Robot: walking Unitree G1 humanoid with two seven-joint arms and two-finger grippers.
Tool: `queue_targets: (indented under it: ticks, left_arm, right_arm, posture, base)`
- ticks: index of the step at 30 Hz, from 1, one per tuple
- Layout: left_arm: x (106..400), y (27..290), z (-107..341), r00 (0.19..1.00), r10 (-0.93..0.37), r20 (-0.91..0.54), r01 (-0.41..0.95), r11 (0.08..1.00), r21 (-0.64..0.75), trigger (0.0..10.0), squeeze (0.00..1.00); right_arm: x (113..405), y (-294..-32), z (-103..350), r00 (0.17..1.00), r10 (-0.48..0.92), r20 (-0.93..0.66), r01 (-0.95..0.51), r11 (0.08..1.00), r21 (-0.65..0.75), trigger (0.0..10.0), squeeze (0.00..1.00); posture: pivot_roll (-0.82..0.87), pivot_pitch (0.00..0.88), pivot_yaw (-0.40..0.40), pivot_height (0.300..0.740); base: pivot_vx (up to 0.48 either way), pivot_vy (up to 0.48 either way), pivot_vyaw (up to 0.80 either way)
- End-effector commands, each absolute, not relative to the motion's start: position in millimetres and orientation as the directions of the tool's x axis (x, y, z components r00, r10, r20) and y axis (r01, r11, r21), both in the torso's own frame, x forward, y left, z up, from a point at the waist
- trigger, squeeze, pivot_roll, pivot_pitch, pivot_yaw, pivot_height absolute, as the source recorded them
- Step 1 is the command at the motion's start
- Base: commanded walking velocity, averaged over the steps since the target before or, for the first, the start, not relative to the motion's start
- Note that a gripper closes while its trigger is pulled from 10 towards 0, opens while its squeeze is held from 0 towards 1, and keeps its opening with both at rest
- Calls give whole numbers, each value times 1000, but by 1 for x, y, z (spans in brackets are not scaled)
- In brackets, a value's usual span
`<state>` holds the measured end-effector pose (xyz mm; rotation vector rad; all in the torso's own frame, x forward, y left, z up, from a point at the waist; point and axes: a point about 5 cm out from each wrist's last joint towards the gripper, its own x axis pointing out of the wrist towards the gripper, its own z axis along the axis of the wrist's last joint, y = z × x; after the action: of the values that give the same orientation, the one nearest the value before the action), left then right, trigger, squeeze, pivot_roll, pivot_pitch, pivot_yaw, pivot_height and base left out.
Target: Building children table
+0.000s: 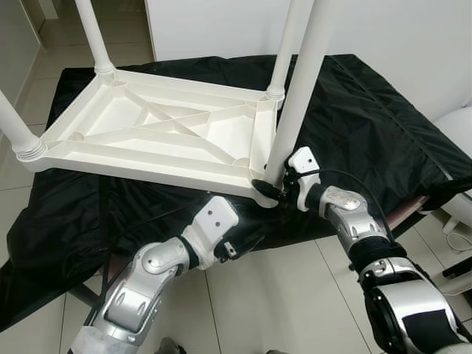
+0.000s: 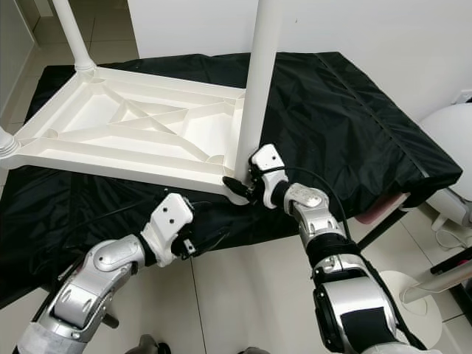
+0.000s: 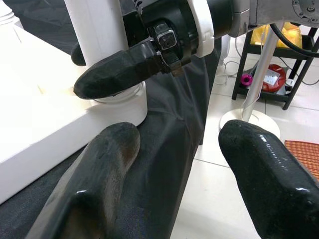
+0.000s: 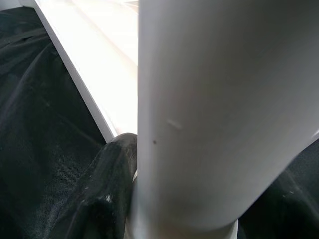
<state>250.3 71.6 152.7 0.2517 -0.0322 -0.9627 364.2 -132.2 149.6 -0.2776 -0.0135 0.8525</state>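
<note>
One tall white plastic leg [image 2: 259,81], standing upright in the upturned white tabletop's [image 2: 110,122] near corner socket, is clasped at its base by the right gripper [image 2: 247,181]; the left gripper [image 2: 193,247] is held agape just beside, below the edge.

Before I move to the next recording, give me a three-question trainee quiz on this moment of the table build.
1. True or false: the white plastic children's tabletop lies upside down on the black cloth cover.
2. Which gripper is closed around the base of the near white plastic table leg? A) left gripper B) right gripper
3. Fill in: the left gripper's two black fingers are ____, holding nothing.

Key
1. True: its ribbed underside faces up, with legs pointing upward.
2. B: its fingers sit on either side of the leg, just above the corner socket.
3. Open: the left wrist view shows a gap between them, with floor and cloth behind.
</note>
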Motion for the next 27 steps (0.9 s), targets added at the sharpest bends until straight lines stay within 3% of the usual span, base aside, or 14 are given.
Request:
queue_targets:
  ticks: [1, 6, 11, 15, 17, 18, 20, 27]
  left_arm:
    - [251, 73, 152, 615, -785, -76, 776, 585, 238, 10000, 0]
    - [250, 72, 151, 610, -788, -77, 779, 580, 236, 10000, 0]
    - [248, 72, 149, 604, -793, -84, 786, 573, 233, 10000, 0]
    - [248, 71, 149, 602, -794, -85, 787, 571, 233, 10000, 0]
    - [247, 71, 148, 599, -796, -88, 790, 568, 232, 10000, 0]
    - [247, 71, 148, 599, -796, -88, 790, 568, 232, 10000, 0]
    - [246, 71, 148, 596, -798, -90, 792, 566, 231, 10000, 0]
    - [245, 71, 148, 593, -800, -91, 794, 562, 230, 10000, 0]
  right_arm:
    - [360, -132, 145, 678, 731, -78, -728, 652, -214, 10000, 0]
    - [361, -132, 145, 725, 686, -67, -684, 704, -190, 10000, 0]
    - [361, -128, 141, 873, 484, -57, -488, 865, -121, 10000, 0]
    - [359, -126, 136, 908, 414, -70, -419, 904, -83, 10000, 0]
    - [352, -121, 128, 954, 291, -77, -296, 953, -66, 10000, 0]
    - [352, -121, 128, 954, 291, -77, -296, 953, -66, 10000, 0]
    - [342, -114, 121, 984, 158, -84, -162, 986, -41, 10000, 0]
    - [329, -95, 121, 994, 99, -42, -99, 995, -4, 10000, 0]
  posture:
    - [-46, 77, -51, 740]
    - [-48, 76, -53, 740]
    - [-51, 73, -52, 740]
    - [-50, 72, -54, 740]
    - [-50, 70, -54, 740]
    - [-50, 70, -54, 740]
    - [-49, 69, -54, 740]
    - [-42, 67, -54, 740]
  base:
    - [0, 0, 0]
    - [0, 0, 0]
    - [0, 0, 0]
    - [0, 0, 0]
    - [0, 0, 0]
    - [0, 0, 0]
    - [0, 0, 0]
    - [0, 0, 0]
